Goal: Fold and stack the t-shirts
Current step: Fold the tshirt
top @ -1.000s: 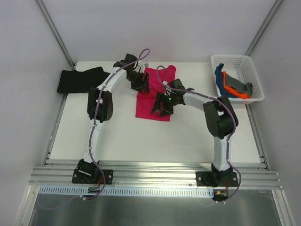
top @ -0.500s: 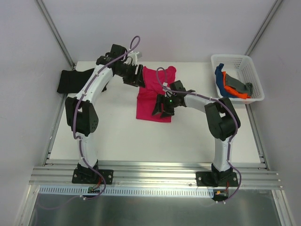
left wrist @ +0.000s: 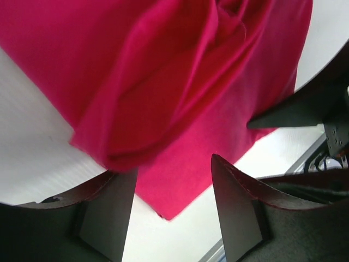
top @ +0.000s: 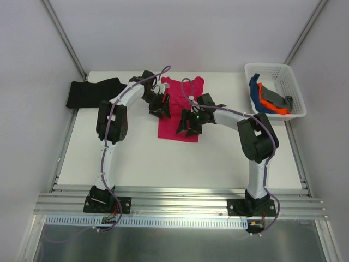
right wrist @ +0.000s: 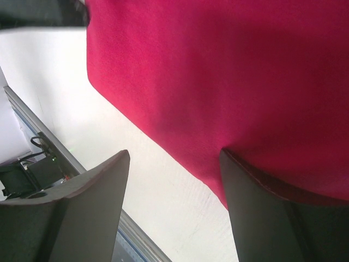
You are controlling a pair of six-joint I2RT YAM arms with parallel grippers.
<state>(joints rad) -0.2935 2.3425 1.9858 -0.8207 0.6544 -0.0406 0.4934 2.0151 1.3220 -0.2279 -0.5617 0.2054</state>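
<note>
left gripper [left wrist: 174, 164]: jaws roughly half open, nothing clamped between them. a raised fold of the crimson-pink t-shirt [left wrist: 180, 82] lies against the tip of one finger [left wrist: 106, 213]; whether the other finger touches cloth cannot be told. in the top view this gripper [top: 162, 106] sits at the shirt's edge on the left arm's side, towards its far half.

right gripper [right wrist: 174, 155]: jaws wide open, holding nothing, poised over the shirt's near hem [right wrist: 229, 71], one finger [right wrist: 283, 218] over cloth, the other over bare table. from above it [top: 188, 124] is at the shirt's near corner on the right arm's side.

the crimson-pink t-shirt [top: 169, 128] lies partly folded on the table [top: 163, 158]. a black t-shirt [top: 92, 93] lies well apart from it on the left arm's side. on the right arm's side, well apart, a white basket [top: 272, 66] holds blue [top: 254, 90], orange [top: 270, 103] and grey [top: 281, 100] shirts.
</note>
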